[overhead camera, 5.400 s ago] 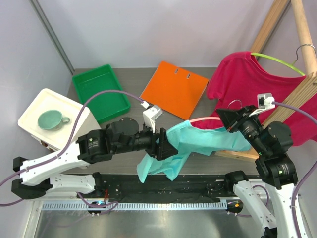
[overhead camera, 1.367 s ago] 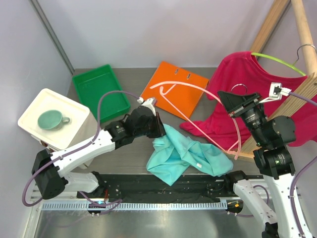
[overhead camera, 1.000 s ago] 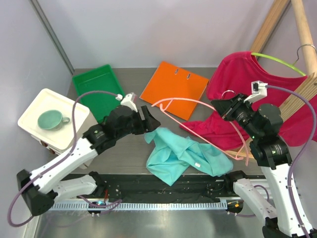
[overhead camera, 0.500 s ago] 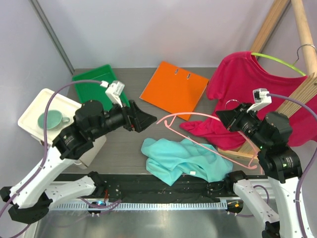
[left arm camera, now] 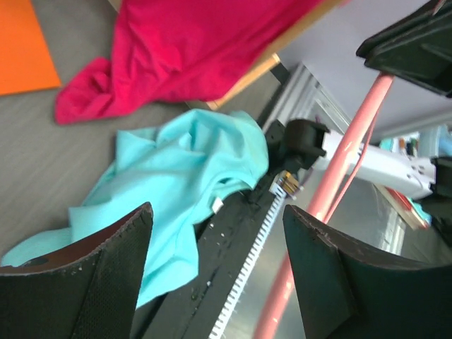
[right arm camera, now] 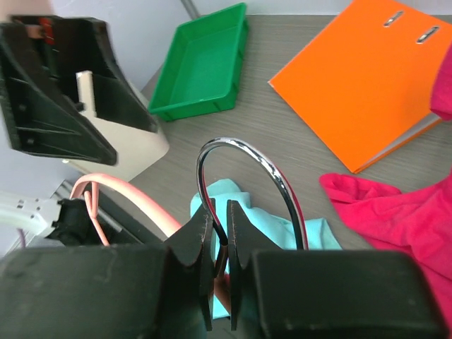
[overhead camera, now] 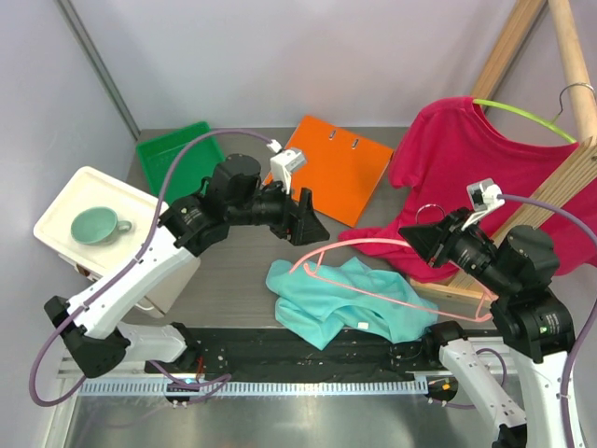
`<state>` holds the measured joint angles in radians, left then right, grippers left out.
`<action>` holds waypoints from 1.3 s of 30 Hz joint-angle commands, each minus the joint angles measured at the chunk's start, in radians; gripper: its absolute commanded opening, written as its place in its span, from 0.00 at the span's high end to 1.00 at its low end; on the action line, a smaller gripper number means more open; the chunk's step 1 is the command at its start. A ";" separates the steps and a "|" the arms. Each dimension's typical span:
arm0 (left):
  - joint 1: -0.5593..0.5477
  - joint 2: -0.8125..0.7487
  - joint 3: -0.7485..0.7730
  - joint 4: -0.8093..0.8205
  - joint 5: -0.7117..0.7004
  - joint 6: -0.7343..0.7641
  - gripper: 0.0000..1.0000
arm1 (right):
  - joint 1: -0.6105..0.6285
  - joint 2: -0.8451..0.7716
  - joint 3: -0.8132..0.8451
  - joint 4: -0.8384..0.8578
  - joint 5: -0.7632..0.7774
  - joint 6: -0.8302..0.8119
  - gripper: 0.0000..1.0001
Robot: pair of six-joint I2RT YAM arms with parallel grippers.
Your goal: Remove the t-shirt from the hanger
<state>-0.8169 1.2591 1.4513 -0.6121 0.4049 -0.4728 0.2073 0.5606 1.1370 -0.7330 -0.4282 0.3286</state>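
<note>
The teal t-shirt (overhead camera: 340, 301) lies crumpled on the table near the front edge, also seen in the left wrist view (left arm camera: 176, 176) and under the right fingers (right arm camera: 282, 224). The pink hanger (overhead camera: 373, 248) is bare and hangs just above the shirt. My right gripper (overhead camera: 422, 245) is shut on its chrome hook (right arm camera: 247, 152), the jaws (right arm camera: 220, 219) pinching the wire. My left gripper (overhead camera: 308, 222) hovers open behind the shirt, nothing between its fingers (left arm camera: 217, 212); the hanger's pink arm (left arm camera: 339, 183) passes beside its right finger.
A red t-shirt (overhead camera: 466, 159) hangs on a green hanger from the wooden rack (overhead camera: 560, 177) at right, its hem on the table. An orange folder (overhead camera: 331, 168) and green tray (overhead camera: 187, 168) lie at the back. A white box with a teal cup (overhead camera: 98, 224) stands left.
The teal t-shirt came off the hanger and dropped onto the table. My left gripper let go and swung up and right. The right gripper moved the bare hanger over the shirt.
</note>
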 commanded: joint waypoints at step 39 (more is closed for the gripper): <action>-0.163 -0.092 -0.253 0.318 0.232 -0.221 0.69 | 0.006 -0.113 -0.080 0.092 -0.122 0.049 0.99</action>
<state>-0.9611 1.1568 1.1683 -0.2989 0.6544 -0.7010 0.2092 0.4618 1.0328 -0.7116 -0.5598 0.3431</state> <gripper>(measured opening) 0.409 0.123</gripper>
